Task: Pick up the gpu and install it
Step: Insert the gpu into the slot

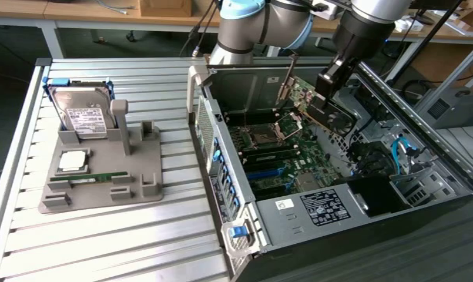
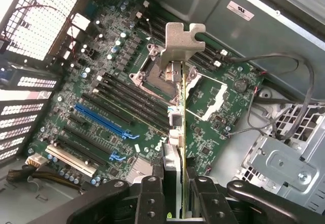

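The arm (image 1: 277, 23) is made of fat, round, silver-grey joints with a pale blue cap (image 1: 242, 8) and a black last section. Its end effector (image 2: 176, 196) is black, with two flat fingers (image 2: 151, 201) fixed by round screws (image 2: 151, 180).

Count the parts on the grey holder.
3: the hard drive standing at the holder's far end, the CPU flat in the middle, the RAM stick just in front of it. None looks hidden.
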Robot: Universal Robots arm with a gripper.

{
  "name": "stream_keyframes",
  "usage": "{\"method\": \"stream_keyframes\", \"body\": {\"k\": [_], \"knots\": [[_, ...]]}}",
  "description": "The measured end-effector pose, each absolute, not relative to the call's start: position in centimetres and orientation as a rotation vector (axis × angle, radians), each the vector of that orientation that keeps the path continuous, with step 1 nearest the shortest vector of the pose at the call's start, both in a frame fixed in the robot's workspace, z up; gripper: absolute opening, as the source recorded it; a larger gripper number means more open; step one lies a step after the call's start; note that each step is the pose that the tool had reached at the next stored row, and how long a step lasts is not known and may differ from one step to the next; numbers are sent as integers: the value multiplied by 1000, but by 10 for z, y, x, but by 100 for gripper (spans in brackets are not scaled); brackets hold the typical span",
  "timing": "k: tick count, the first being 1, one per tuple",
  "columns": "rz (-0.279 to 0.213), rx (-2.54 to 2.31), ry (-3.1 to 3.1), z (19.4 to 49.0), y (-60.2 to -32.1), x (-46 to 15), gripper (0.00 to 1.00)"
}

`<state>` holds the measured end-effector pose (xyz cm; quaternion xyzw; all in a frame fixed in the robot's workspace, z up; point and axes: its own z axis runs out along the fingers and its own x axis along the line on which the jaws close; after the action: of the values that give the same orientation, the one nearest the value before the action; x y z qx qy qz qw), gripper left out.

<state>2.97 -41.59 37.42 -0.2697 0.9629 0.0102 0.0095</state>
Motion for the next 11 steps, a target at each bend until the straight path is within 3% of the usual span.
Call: {"method": "stream_keyframes", "body": {"k": [11], "knots": [[33,-936,2980,374,-416,30,27]]}}
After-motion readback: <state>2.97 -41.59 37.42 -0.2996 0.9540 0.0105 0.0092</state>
